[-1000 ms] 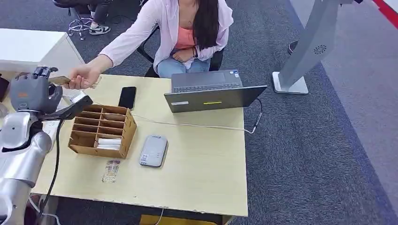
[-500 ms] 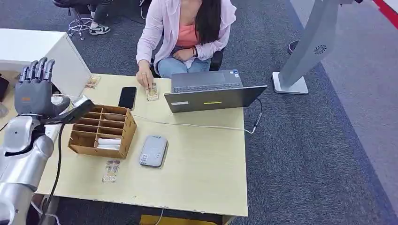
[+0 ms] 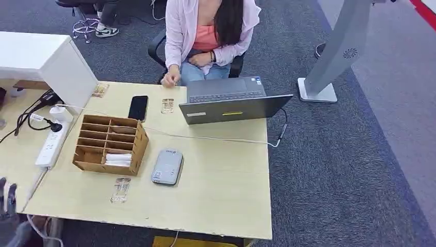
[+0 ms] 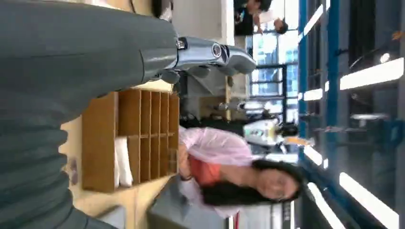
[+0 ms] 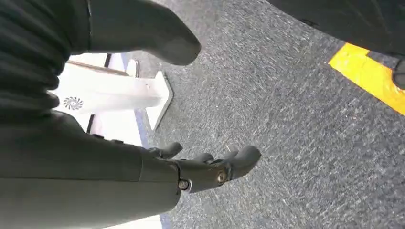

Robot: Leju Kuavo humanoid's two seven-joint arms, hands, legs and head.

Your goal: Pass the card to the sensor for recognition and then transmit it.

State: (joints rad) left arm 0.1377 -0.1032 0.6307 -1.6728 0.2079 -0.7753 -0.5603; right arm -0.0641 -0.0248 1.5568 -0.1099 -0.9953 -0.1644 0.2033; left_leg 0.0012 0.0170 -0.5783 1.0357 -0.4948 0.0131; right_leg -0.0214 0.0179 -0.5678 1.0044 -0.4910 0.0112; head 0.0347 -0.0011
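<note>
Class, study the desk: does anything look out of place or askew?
Nothing is spilled or damaged. Three cards lie loose on the table: one before the wooden organizer, one beside the phone, one at the far corner.

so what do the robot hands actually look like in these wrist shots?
Left robot hand: grey ribbed cover, then glossy silver-grey fingers with small round metal fasteners. Right robot hand: same ribbed grey cover, thick grey thumb, darker fingers with a round fastener at the base.

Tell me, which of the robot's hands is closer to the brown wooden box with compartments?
The left. The left hand hangs just off the brown wooden compartment box; the right hand hangs over grey carpet, with no box near it.
</note>
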